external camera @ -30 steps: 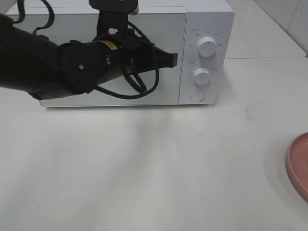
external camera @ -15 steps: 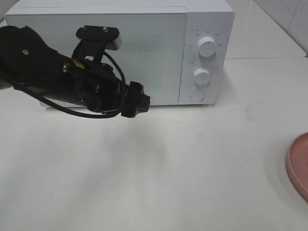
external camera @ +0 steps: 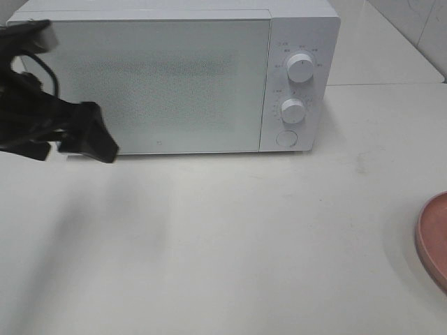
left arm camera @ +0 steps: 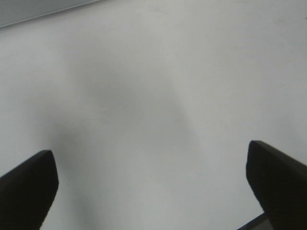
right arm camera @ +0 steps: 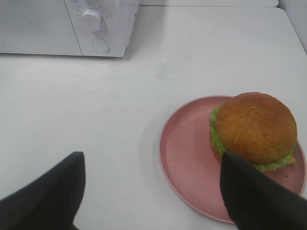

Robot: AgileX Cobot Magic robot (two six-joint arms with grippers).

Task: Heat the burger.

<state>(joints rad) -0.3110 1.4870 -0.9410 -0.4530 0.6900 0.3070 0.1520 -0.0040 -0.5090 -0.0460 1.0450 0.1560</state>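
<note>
The burger (right arm camera: 254, 128), with a golden-brown bun and green lettuce, sits on a pink plate (right arm camera: 184, 158) in the right wrist view. My right gripper (right arm camera: 148, 196) hangs open above the table just short of the plate, with one finger (right arm camera: 252, 196) overlapping the plate's near rim. In the high view the burger is out of frame and only the plate's edge (external camera: 431, 237) shows at the far right. My left gripper (left arm camera: 153, 187) is open over bare table. Its arm (external camera: 42, 122) is at the far left, in front of the microwave's left end.
The white microwave (external camera: 174, 77) stands at the back with its door closed. Two dials (external camera: 299, 68) and a round button (external camera: 286, 138) are on its right panel. The same microwave (right arm camera: 67, 24) shows far off in the right wrist view.
My left arm has pulled away from the microwave door, down and to the left. Its gripper has gone from shut to open. The right side has not moved.
</note>
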